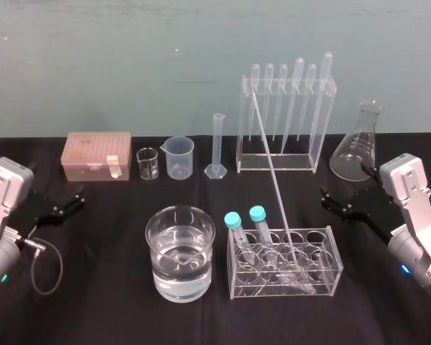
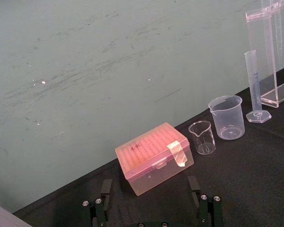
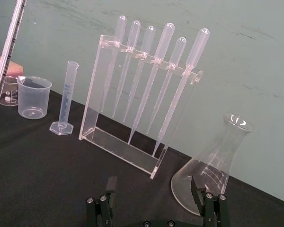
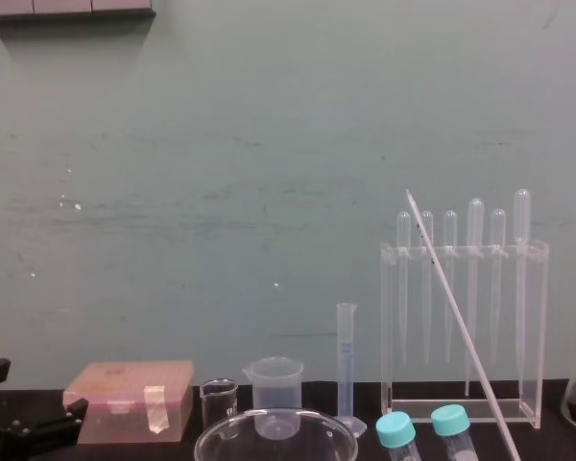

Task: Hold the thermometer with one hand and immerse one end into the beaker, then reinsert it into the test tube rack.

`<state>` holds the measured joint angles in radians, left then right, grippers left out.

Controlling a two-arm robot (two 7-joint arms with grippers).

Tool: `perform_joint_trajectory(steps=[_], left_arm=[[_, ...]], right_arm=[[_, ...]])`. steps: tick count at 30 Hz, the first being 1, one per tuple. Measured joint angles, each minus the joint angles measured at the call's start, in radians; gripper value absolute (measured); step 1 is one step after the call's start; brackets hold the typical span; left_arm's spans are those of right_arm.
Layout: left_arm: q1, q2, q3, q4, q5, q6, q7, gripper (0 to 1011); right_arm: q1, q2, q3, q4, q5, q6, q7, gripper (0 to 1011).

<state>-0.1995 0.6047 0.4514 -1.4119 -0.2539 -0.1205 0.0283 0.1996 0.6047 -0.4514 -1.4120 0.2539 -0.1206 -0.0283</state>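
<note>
Before dipping, needed to pinch the centre-frame thermometer (image 1: pixel 273 180) mid-stem with the spread, empty right gripper (image 1: pixel 325 200) at right edge, leaving the spread left gripper (image 1: pixel 75 200) parked.

The flat table cloth (image 1: pixel 93 309) is black, the far wall (image 1: pixel 129 65) pale green. The far-left rectangular plastic box (image 1: pixel 93 152) is translucent pink. Two near round tube caps (image 1: pixel 233 220) are turquoise. The thin whitish glass thermometer (image 1: pixel 274 183) ends in red.

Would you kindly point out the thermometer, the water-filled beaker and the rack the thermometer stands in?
thermometer (image 1: pixel 276 188): head view, middle of the rod.
water-filled beaker (image 1: pixel 152 251): head view, left glass wall.
test tube rack (image 1: pixel 262 286): head view, front wall.
</note>
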Motion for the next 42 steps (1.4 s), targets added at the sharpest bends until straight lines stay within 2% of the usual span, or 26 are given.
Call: perform_joint_trajectory(steps=[42], left_arm=[[0.0, 0.0, 0.0, 0.0, 0.0, 0.0, 0.0, 1008]], right_arm=[[0.0, 0.0, 0.0, 0.0, 0.0, 0.0, 0.0, 1003]])
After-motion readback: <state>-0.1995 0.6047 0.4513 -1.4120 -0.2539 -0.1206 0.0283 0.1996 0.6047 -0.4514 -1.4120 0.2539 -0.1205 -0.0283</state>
